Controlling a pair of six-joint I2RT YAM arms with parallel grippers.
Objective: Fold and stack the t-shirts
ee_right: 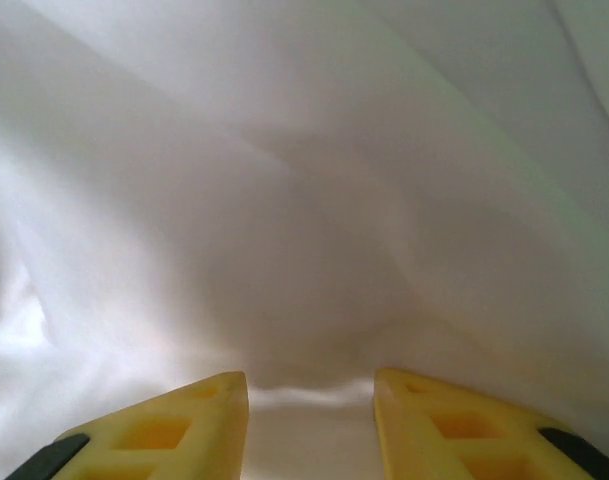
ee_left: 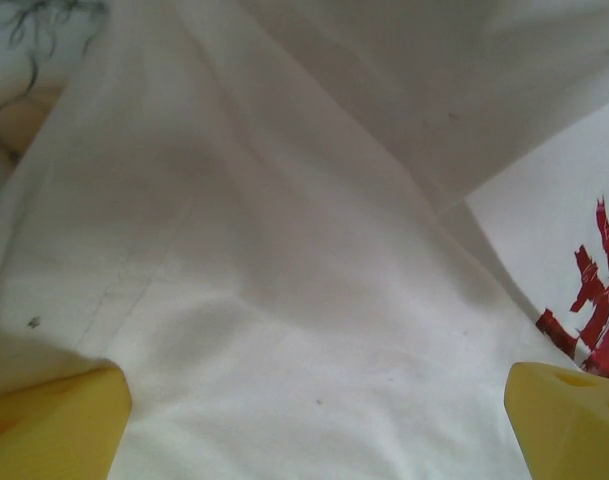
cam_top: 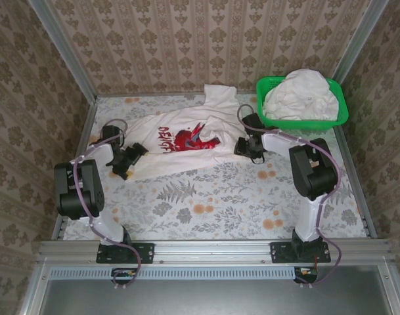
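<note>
Printed t-shirt (cam_top: 180, 141) flat, left of green basket (cam_top: 303, 123); more t-shirts (cam_top: 298, 95) in basket. L gripper (cam_top: 131, 157) wide open at shirt end away from basket. R gripper (cam_top: 247, 146) next to basket, half-narrowed, cloth betw tips, can't tell if gripped. Pinch edge layer only, lift both sides evenly.

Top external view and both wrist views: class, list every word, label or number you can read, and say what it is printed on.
Red lettering on the spread t-shirt: turned sideways, too small to read.
Red print in the left wrist view: cut off at the edge, unreadable.
No other text.
</note>
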